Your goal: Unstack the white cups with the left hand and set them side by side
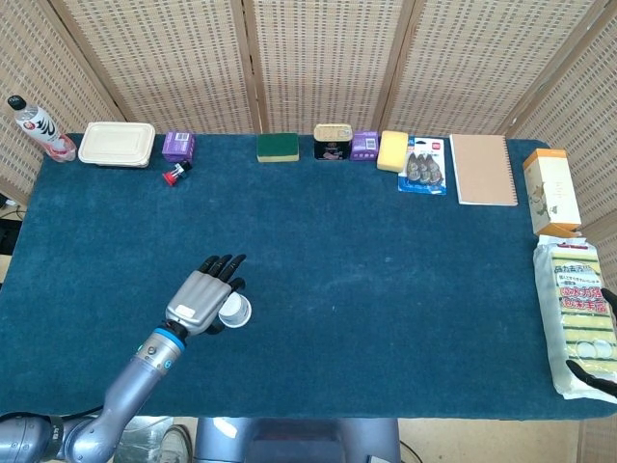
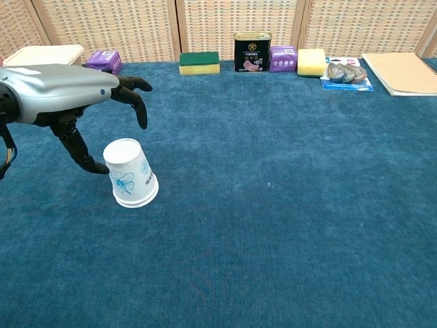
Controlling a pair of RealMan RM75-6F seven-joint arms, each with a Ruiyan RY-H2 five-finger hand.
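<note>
The stack of white paper cups with a blue flower print [image 2: 130,173] is standing upside down on the blue carpeted table [image 1: 386,270], toward the table's 7 o'clock area. The left hand [image 1: 204,297] is hovering at the cups' 9 o'clock with fingers spread apart, holding nothing. Only dark fingertips of the right hand [image 1: 598,369] are showing at the table's 4 o'clock edge, so I cannot tell its state.

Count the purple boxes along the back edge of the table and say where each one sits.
2. One purple box sits near the back left, between the white food container and the green sponge. The other purple box sits between the tin can and the yellow sponge.
</note>
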